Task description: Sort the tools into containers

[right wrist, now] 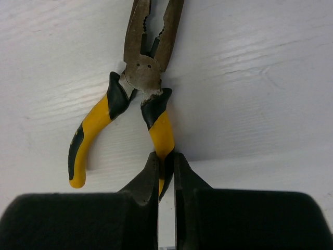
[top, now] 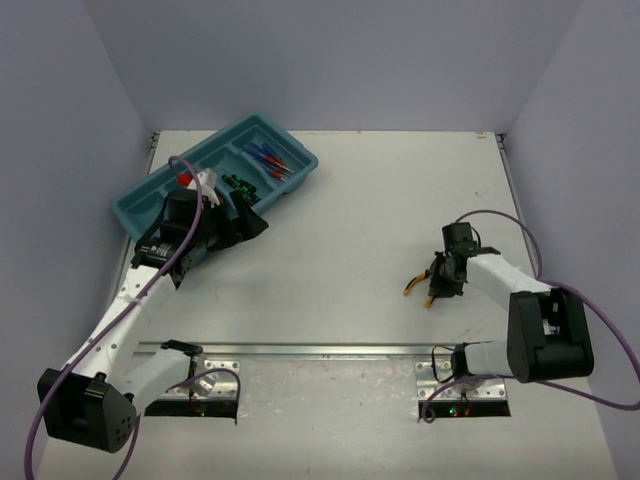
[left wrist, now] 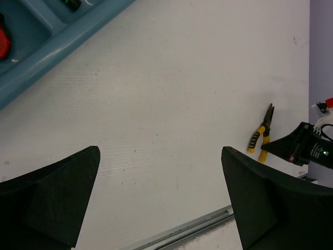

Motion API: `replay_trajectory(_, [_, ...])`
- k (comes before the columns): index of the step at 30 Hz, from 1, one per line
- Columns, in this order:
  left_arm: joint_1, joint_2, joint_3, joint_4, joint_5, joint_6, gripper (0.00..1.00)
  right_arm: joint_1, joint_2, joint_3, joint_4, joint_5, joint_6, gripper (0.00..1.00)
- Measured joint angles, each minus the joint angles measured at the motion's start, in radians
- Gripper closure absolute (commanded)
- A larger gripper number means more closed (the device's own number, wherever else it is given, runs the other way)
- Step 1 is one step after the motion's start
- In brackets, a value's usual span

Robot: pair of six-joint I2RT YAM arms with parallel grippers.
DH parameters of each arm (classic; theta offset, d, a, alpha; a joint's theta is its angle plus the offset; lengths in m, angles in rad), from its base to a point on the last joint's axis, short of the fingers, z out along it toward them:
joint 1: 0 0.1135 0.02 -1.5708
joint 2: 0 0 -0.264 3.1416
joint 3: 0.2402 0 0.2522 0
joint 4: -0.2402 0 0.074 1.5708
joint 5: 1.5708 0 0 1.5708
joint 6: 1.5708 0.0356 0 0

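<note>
Top view: the pliers (top: 418,288) lie on the surface (top: 380,190) right of centre, with your right claw (top: 437,283) down on them; the right arm is by far the nearer. It is folded low, elbow out to the right, forearm reaching left, wrist pitched down. The tray (top: 150,190) sits at the far left, well apart from the pliers, so judge the carry as a long diagonal across the surface. The left arm is stretched up the left side and the left claw (top: 245,222) hangs at the tray's near rim. Left wrist view: its fingers stand wide apart with nothing between them. The tray corner is at upper left and the pliers far off to the right, beside the other arm. Right wrist view: the pliers' long axis runs straight away from the claw, nose farthest, handles splayed toward you. The claw is clamped on one handle only, near its end; the other handle lies free to the left. Expect the pliers to swing or pivot on the lift.
</note>
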Motion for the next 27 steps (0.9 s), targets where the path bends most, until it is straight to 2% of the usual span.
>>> replay_trajectory(3, [-0.027, 0.000, -0.040, 0.081, 0.045, -0.029, 0.00, 0.076, -0.020, 0.001, 0.006, 0.000, 0.002, 1.00])
replay_trajectory(10, [-0.210, 0.118, -0.176, 0.397, 0.196, -0.140, 0.03, 0.335, -0.107, 0.077, 0.046, -0.066, 0.014, 1.00])
replay_trajectory(14, [-0.318, 0.205, -0.186, 0.577, 0.236, -0.186, 0.10, 0.434, -0.111, 0.134, 0.088, -0.106, 0.025, 1.00])
replay_trajectory(19, [-0.416, 0.278, -0.161, 0.655, 0.243, -0.209, 0.25, 0.514, -0.113, 0.199, 0.112, -0.161, 0.032, 1.00])
replay_trajectory(21, [-0.437, 0.317, -0.137, 0.667, 0.240, -0.212, 0.36, 0.536, -0.114, 0.225, 0.129, -0.186, 0.036, 1.00])
replay_trajectory(25, [-0.457, 0.368, -0.109, 0.668, 0.231, -0.217, 0.50, 0.564, -0.132, 0.243, 0.165, -0.230, 0.048, 1.00])
replay_trajectory(26, [-0.462, 0.374, -0.108, 0.668, 0.227, -0.219, 0.56, 0.568, -0.136, 0.247, 0.166, -0.238, 0.051, 1.00])
replay_trajectory(27, [-0.468, 0.378, -0.107, 0.666, 0.223, -0.221, 0.67, 0.571, -0.138, 0.252, 0.168, -0.245, 0.053, 1.00])
